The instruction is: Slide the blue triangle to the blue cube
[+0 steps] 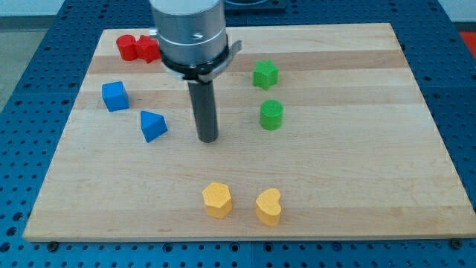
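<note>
Wooden board on a blue perforated bench, bearing loose blocks only; no trays, bowls or other containers visible.

Counted by colour: two blue, two green, two yellow, and red pieces at the view's top left (partly hidden by the arm, so number and shape not clear).

Blue triangle in the left half of the board, just to the view's lower right of the blue cube; near it but apart, with a strip of bare wood between.

Rod upright, hanging from the grey cylindrical arm end at the view's top centre. My tip on the board to the view's right of the blue triangle, near but not touching, at roughly the same height in the view.

No jaws fitted (plain rod only), so nothing clenched, released or grasped.

Green star-like block right of the rod, with the green cylinder directly below it in the view, close but separate.

Yellow hexagonal block and yellow heart-shaped block side by side near the view's bottom edge, slightly apart.

Red blocks touching each other, near the board's top left corner.
</note>
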